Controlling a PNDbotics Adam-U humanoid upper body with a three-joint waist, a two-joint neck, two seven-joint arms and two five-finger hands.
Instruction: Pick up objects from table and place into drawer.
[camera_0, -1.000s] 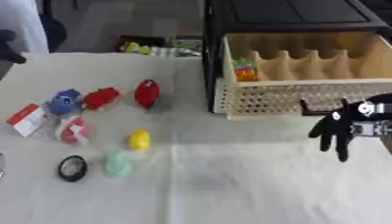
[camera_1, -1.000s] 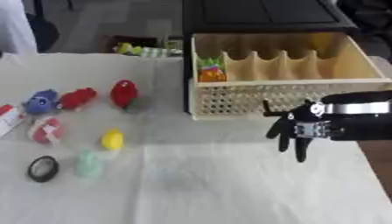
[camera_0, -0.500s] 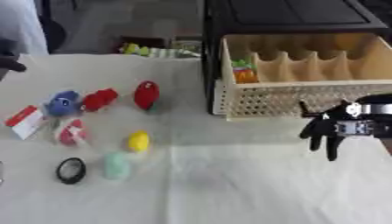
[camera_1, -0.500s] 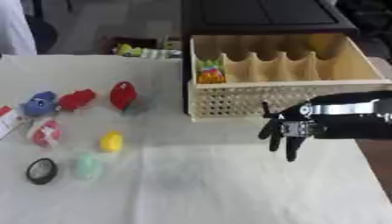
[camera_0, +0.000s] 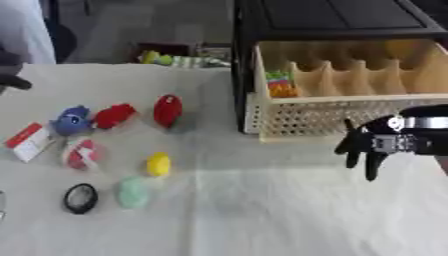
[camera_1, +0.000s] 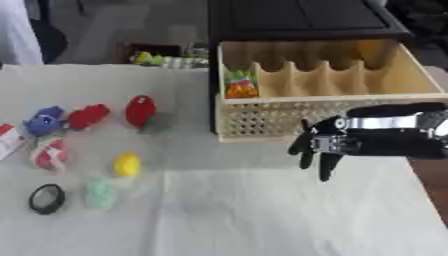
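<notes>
My right hand (camera_1: 318, 147) hangs open, fingers pointing down, just in front of the wooden drawer (camera_1: 262, 117), holding nothing. The drawer has slatted compartments; a colourful item (camera_1: 238, 84) sits in its left one. On the white cloth to the left lie a red oval toy (camera_0: 167, 110), a red lumpy toy (camera_0: 114, 116), a blue toy (camera_0: 70, 120), a red-and-white box (camera_0: 26, 142), a red-and-white ball (camera_0: 81, 154), a yellow egg shape (camera_0: 158, 164), a pale green object (camera_0: 132, 192) and a black ring (camera_0: 80, 198). My left hand is out of view.
A black cabinet (camera_0: 332, 20) stands over the drawer at the back right. Green and yellow items (camera_0: 171, 60) lie beyond the table's far edge. A dark shape (camera_0: 10, 75) shows at the far left edge. Bare cloth spreads across the front middle.
My right hand has shifted leftward along the drawer's front, fingers still hanging down. The objects on the cloth have not moved.
</notes>
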